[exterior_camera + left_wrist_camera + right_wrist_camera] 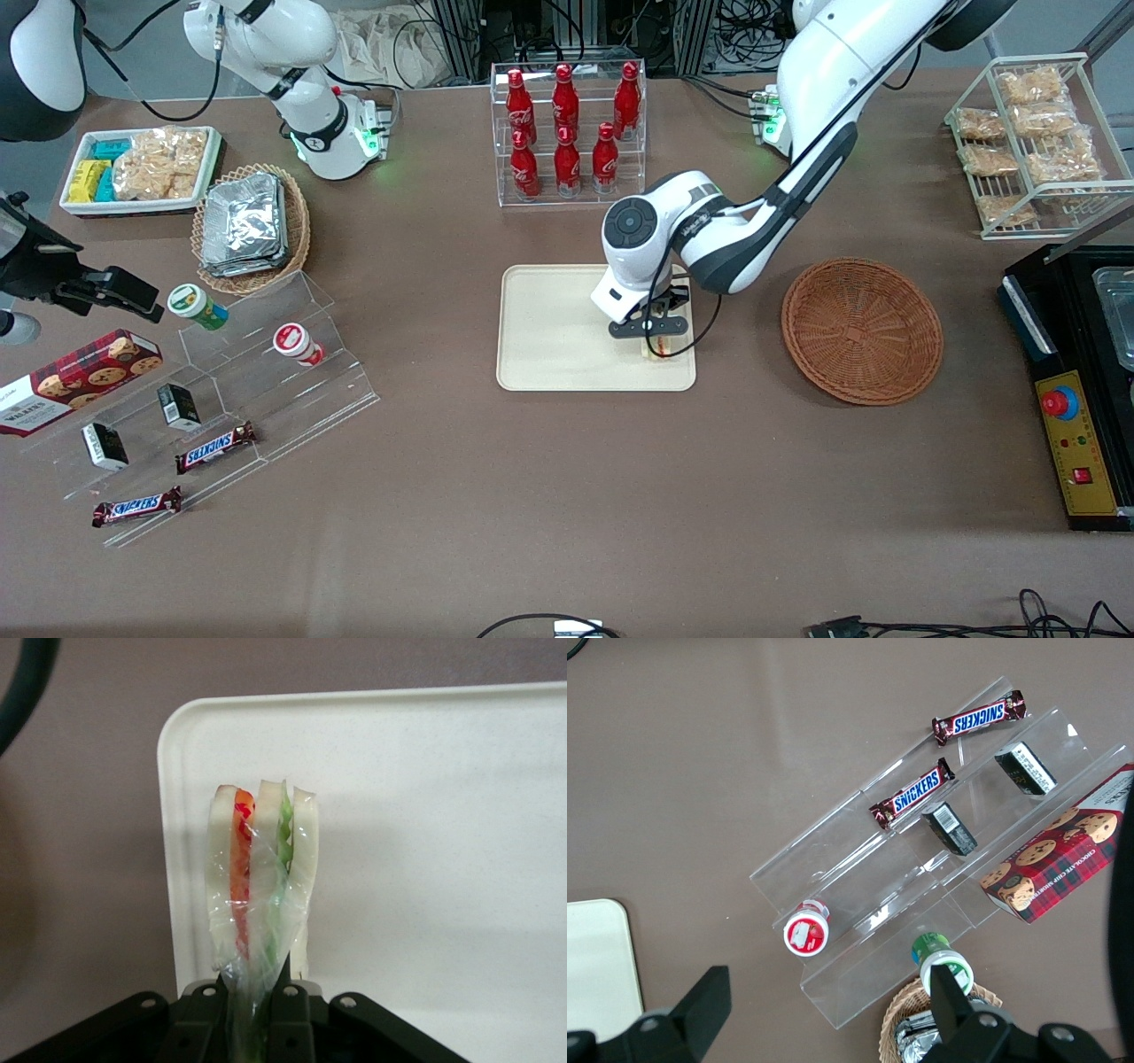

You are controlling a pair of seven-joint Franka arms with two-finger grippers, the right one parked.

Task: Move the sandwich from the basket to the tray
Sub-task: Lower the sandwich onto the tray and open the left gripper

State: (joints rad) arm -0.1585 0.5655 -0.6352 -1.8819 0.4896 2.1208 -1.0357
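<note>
Scanning the front view from the left: snack shelves and a foil-packet basket (pixel 251 232) in the left third are not involved. At centre sits the tray (pixel 549 337), cream, low-rimmed, with the cola bottle rack (pixel 567 133) above it in frame. The gripper (pixel 653 330) hangs over the tray's lower right corner, clenched on the sandwich (pixel 660 347), which shows only as a pale sliver under the fingers — low over the tray, whether touching I cannot tell. Right of centre the basket (pixel 861 330) lies empty, well apart from the tray.

In the wrist view the sandwich (pixel 261 895) stands on edge between the black fingers (pixel 199 1014), white bread slices with orange-red and green filling, cling film wrinkled round it, and the tray (pixel 443 815) under it.

Handling, as judgement: light, soft and squashy — bread will dent under a hard pinch, so light force only. The film looks slick and loose, so it may slip or tug on release. The hold is across the flat bread faces near one end, which seems right; gripping by the filling edges would splay the layers. Set on edge it may tip over once freed.
</note>
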